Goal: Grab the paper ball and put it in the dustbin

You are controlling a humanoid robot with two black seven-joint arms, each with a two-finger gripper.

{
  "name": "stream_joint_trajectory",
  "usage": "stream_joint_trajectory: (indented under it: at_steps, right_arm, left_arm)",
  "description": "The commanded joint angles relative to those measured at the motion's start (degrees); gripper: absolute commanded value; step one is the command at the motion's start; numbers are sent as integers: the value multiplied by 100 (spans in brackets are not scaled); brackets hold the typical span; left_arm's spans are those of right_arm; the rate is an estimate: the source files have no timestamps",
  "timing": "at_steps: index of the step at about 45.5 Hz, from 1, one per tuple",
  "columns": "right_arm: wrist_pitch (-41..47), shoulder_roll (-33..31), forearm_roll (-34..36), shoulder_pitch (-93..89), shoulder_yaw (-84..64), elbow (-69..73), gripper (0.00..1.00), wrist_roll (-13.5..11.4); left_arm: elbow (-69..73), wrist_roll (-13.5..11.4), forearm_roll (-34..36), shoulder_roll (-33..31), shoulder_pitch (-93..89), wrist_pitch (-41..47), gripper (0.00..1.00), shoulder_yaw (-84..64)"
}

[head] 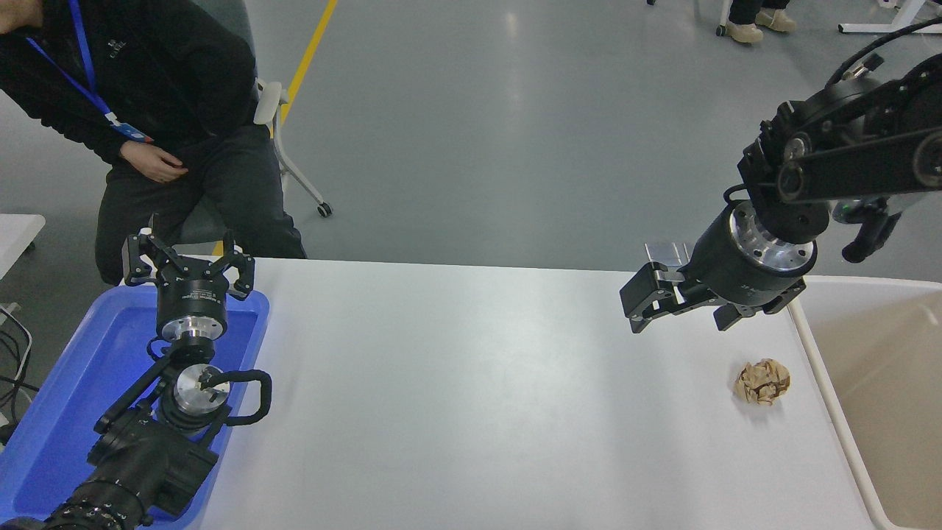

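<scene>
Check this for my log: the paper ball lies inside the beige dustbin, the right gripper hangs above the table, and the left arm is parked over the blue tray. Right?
Not quite. In the head view the paper ball lies on the white table, just left of the dustbin, not inside it. The rest holds: the right gripper hangs above the table, and the left gripper is parked over the blue tray.

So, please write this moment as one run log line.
stage: approach | right gripper: open, above table, empty | paper ball: on table beside dustbin | left gripper: parked over blue tray

Tan-brown paper ball [762, 381], beige dustbin [876, 383], white table [456, 397], blue tray [66, 397].
</scene>
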Motion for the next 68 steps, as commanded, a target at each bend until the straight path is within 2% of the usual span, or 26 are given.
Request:
stream_joint_trajectory:
  at_steps: [1, 7, 12, 18, 25, 43, 53, 63, 68]
  right_arm:
    - [-129, -4, -180, 1, -11, 1, 100, 0]
    - [-155, -39, -188, -61, 6, 1, 100, 0]
    - [-269, -381, -311, -350, -2, -34, 100, 0]
    - [-366, -601, -820, -745, -38, -201, 100, 0]
    - [-884, -891, -1470, -1413, 59, -552, 100, 0]
    - [-1289, -1032, -2842, -3110, 437, -1958, 100, 9]
    - [-1447, -1050, -3089, -3936, 841, -2687, 100, 0]
    - [-1377, -1208, -3176, -5087, 1236, -4120, 100, 18]
    - [-1377, -1392, -3536, -5431, 1359, -4437, 100, 88]
  left_arm:
    - [0, 5, 1, 0, -1, 0, 99, 0]
    - [0, 5, 1, 0, -1, 0, 99, 0]
    - [0, 4, 1, 0, -1, 0, 99, 0]
    - [0, 5, 1, 0, -1, 0, 99, 0]
    - [0, 5, 1, 0, -1, 0, 99, 0]
    - [0, 5, 1, 0, -1, 0, 99, 0]
    - [0, 5, 9, 0, -1, 0, 99, 0]
    - [0, 5, 9, 0, -1, 0, 99, 0]
    - [0, 4, 1, 0, -1, 0, 99, 0]
